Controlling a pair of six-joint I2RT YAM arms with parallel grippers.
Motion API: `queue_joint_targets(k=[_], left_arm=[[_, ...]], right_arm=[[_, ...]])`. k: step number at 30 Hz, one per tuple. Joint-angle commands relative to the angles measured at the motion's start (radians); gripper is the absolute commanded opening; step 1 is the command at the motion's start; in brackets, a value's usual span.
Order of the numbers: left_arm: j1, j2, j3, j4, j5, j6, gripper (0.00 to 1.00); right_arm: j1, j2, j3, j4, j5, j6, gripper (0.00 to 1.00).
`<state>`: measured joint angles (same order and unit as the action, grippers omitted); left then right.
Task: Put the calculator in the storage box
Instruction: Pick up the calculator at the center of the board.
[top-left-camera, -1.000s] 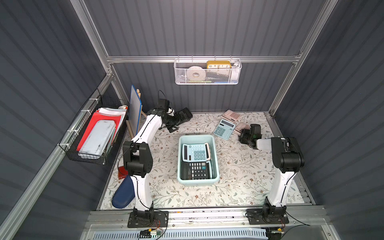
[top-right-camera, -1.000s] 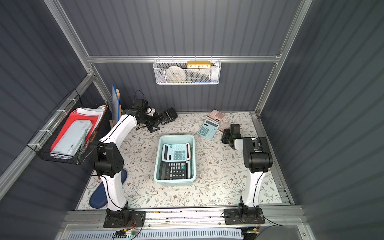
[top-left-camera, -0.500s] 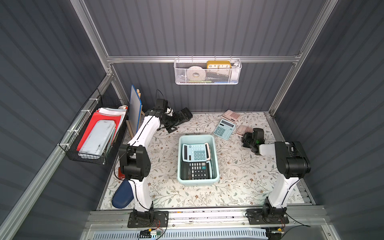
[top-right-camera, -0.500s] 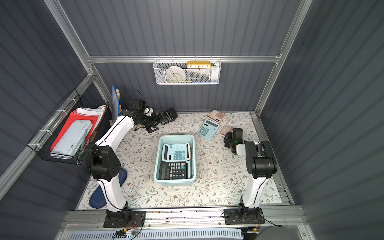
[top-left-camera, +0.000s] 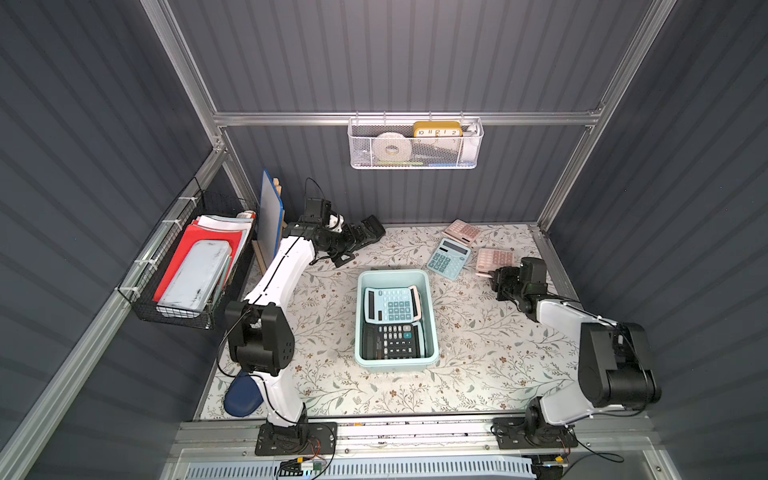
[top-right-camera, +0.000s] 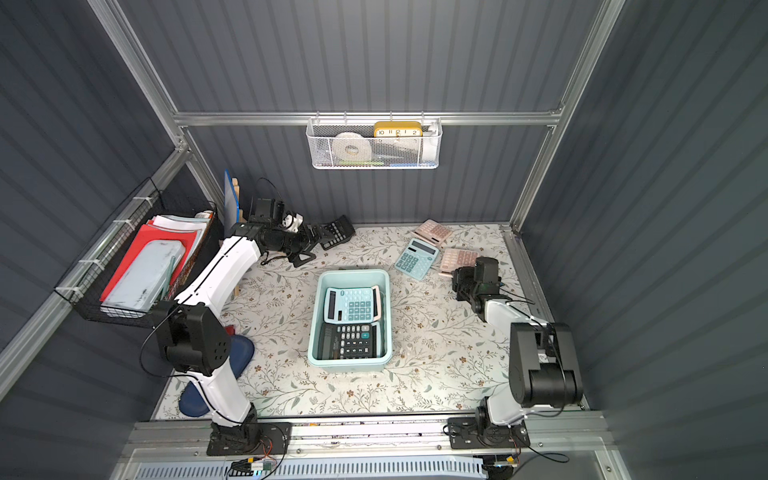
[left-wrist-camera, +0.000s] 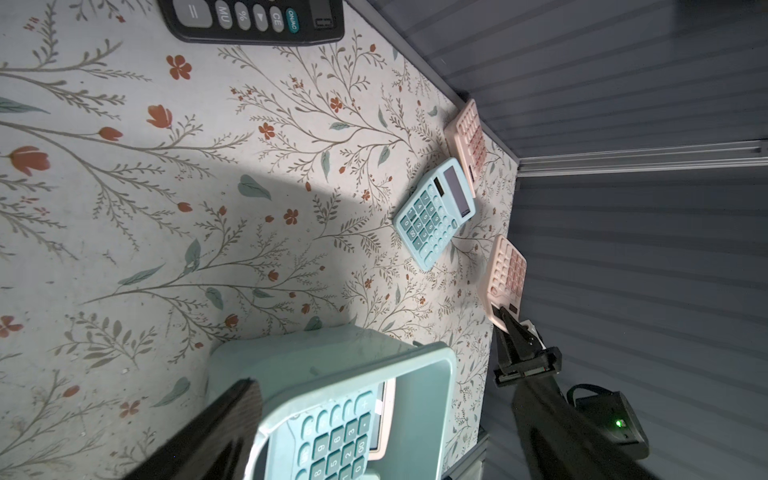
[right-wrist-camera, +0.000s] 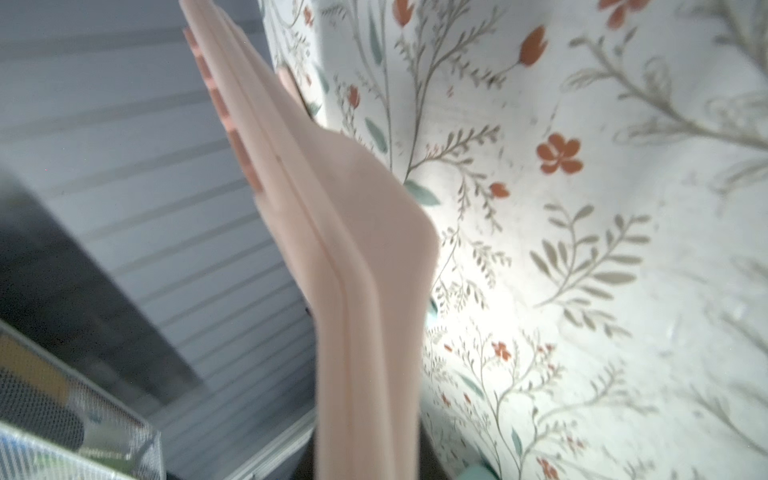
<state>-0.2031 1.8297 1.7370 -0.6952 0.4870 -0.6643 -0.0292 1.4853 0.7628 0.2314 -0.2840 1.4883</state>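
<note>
The right gripper (top-left-camera: 496, 282) is squeezed tight on one edge of a pink calculator (top-left-camera: 492, 259). The pink calculator is in the middle right of both top views, on the flowered table (top-left-camera: 478, 353). It sits just beside a blue calculator (top-left-camera: 449, 259). The right wrist view shows it from very close, pinched by its thin side. It looks tipped, so the held end is likely coming off the table.

The left gripper (top-left-camera: 353, 247) is wide open and holds nothing. It is in the upper left part of the table, near a black calculator (top-left-camera: 372, 228).

The storage box (top-left-camera: 395, 274) is in the middle of the frame. At least three calculators lie inside it, a light blue one (top-left-camera: 390, 305), a black one (top-left-camera: 390, 340) and a pink one.

The step in hand seems to be lifting the pink calculator. The grip is only on an edge, so the calculator may swing or slip. The right arm should lift slowly and stay shut tight. It should go up first, so it does not bump the blue calculator. Then it should move toward the middle, go high over the box rim, and come down low. It should let go only when the calculator lies flat on the ones inside.
</note>
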Motion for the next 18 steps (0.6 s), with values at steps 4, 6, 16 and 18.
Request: queue_joint_targets(k=[4, 6, 16, 18], left_arm=[[-0.003, -0.064, -0.025, 0.041, 0.095, -0.018, 0.99], [-0.007, -0.07, -0.031, 0.053, 0.115, -0.025, 0.99], [-0.028, -0.09, -0.051, 0.138, 0.248, -0.038, 1.0], [-0.029, -0.102, -0.079, 0.19, 0.286, -0.058, 0.99]], right_arm=[[-0.004, -0.192, 0.019, -0.211, -0.151, -0.224, 0.0], [-0.003, -0.243, 0.037, -0.282, -0.219, -0.27, 0.0], [0.003, -0.385, 0.052, -0.39, -0.445, -0.356, 0.0], [0.006, -0.375, 0.055, -0.37, -0.495, -0.35, 0.0]])
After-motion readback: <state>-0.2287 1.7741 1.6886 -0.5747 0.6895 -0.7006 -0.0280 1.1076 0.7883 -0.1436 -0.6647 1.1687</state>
